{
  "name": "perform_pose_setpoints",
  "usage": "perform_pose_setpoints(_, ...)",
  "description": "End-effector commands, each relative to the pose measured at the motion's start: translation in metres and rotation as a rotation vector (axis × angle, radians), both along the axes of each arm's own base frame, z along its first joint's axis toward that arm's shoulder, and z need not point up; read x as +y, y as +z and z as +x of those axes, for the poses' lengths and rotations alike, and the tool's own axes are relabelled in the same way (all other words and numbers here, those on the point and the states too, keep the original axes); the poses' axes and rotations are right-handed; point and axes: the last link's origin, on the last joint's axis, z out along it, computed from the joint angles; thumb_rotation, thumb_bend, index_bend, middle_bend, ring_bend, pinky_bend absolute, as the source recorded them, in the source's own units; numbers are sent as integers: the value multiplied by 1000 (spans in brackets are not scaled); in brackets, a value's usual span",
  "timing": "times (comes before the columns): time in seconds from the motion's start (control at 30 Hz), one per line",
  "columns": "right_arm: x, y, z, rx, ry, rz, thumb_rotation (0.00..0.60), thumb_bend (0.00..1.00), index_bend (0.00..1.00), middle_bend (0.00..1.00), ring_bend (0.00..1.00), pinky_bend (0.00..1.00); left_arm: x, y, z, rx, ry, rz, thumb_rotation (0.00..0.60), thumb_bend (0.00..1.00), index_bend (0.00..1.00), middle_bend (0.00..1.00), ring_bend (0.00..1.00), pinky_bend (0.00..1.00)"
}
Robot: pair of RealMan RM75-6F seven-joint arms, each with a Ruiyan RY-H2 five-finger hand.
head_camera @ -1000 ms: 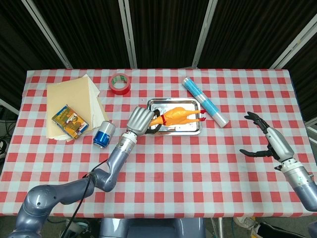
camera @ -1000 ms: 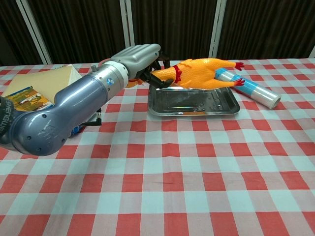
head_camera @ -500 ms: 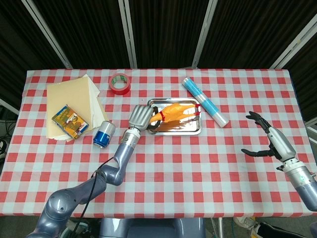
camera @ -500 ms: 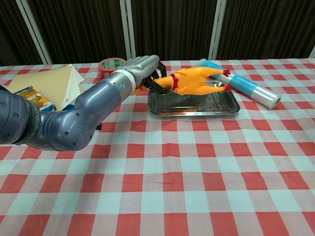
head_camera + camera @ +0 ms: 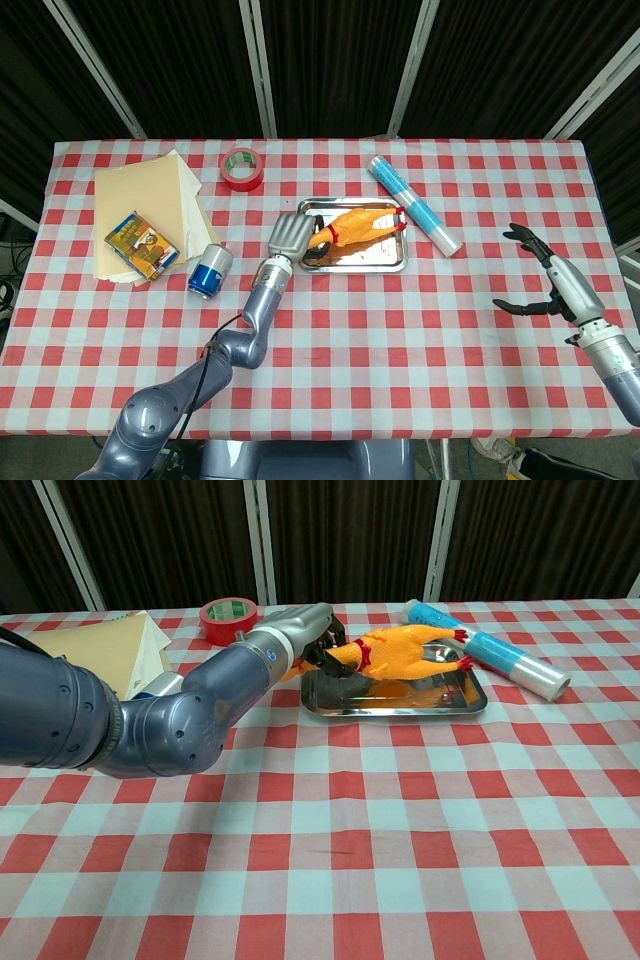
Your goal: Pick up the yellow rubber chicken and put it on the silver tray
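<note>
— Chicken position?
— Yellow rubber chicken (image 5: 358, 226) lies over the silver tray (image 5: 385, 263), smooth orange-yellow skin, red collar at the neck, red feet toward the tray's far right corner. Left hand (image 5: 291, 236) is letting go of it at the neck end, fingers curled round it; whether the body rests on the metal, cannot tell.
— Tray?
— Shallow, rectangular, shiny; it mirrors the chicken in the chest view.
— Right hand?
— Right hand (image 5: 548, 277) well apart at the table's right edge — fingers spread, holding nothing.
— Surroundings?
— Red-and-white checked cloth (image 5: 400, 340). Blue-and-clear plastic roll (image 5: 415, 205) just beside the tray; red tape ring (image 5: 241, 167); blue can (image 5: 210, 271) on its side; tan paper sheets (image 5: 150, 205) under a printed box (image 5: 141, 244) — lettering too small to read.
</note>
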Motion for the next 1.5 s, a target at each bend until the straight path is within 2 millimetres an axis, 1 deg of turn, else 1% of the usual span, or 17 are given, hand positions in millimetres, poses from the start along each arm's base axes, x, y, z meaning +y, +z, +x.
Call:
perform_pose_setpoints(0.03, 0, 1, -1, -3, -3, -3, 524, 172, 0, 135, 89, 138, 3, 0, 5, -18, 16, -19, 600, 235, 275, 361, 303, 341)
perform_pose_setpoints(0.1, 1, 2, -2, -4, -5, -3, 524, 172, 0, 135, 89, 138, 5, 2, 7, -32, 25, -22, 600, 198, 206, 277, 222, 289)
perform_pose_setpoints(0.17, 1, 2, -3, -4, -6, -2, 524, 172, 0, 135, 89, 138, 6, 3, 9, -44, 32, -25, 600, 170, 169, 219, 165, 246)
perform_pose_setpoints(0.27, 2, 1, -3, -7, -6, 2, 524, 172, 0, 135, 89, 138, 8, 4, 11, -51, 41, -26, 600, 69, 88, 101, 42, 126)
perform_pose_setpoints(0.33, 3, 1, -4, -9, -6, 3, 524, 172, 0, 135, 90, 138, 9, 5, 11, -41, 43, -27, 600, 11, 21, 30, 1, 71)
perform_pose_setpoints(0.4, 3, 1, -5, -10, -8, 2, 524, 171, 0, 135, 89, 138, 10, 9, 13, -39, 37, -11, 600, 0, 0, 3, 0, 51)
perform_pose_setpoints(0.5, 4, 3, -7, -10, -10, -4, 524, 173, 0, 135, 89, 138, 12, 17, 17, -69, 25, 29, 600, 0, 0, 0, 0, 39)
perform_pose_setpoints(0.6, 4, 4, -7, -9, -11, -11, 524, 172, 0, 135, 89, 138, 13, 32, 17, -114, 7, 73, 600, 0, 0, 0, 0, 37)
perform_pose_setpoints(0.67, 4, 5, -7, -8, -7, -16, 524, 171, 0, 134, 89, 138, 14, 41, 14, -138, 1, 90, 600, 3, 0, 0, 0, 37)
perform_pose_setpoints(0.8, 4, 6, -4, -6, 10, -27, 524, 172, 0, 135, 89, 138, 9, 64, -5, -138, -9, 106, 600, 39, 0, 0, 0, 37)
perform_pose_setpoints(0.87, 4, 7, -4, -6, 13, -31, 524, 173, 0, 135, 90, 138, 2, 76, -15, -122, -14, 110, 600, 59, 0, 0, 0, 37)
perform_pose_setpoints(0.97, 5, 7, -4, -5, 17, -38, 524, 172, 0, 135, 90, 138, -16, 97, -35, -98, -5, 108, 600, 75, 0, 0, 0, 37)
perform_pose_setpoints(1.1, 5, 8, -5, 11, 23, -57, 524, 173, 0, 135, 90, 138, -45, 128, -61, -93, 17, 119, 600, 80, 6, 4, 0, 37)
perform_pose_setpoints(1.27, 6, 8, -7, 53, 26, -92, 524, 173, 0, 135, 90, 138, -79, 155, -90, -65, 43, 103, 600, 80, 29, 9, 0, 37)
perform_pose_setpoints(1.5, 13, 6, -15, 236, 22, -210, 524, 173, 0, 135, 89, 138, -125, 197, -131, -33, 66, 150, 600, 80, 47, 18, 0, 37)
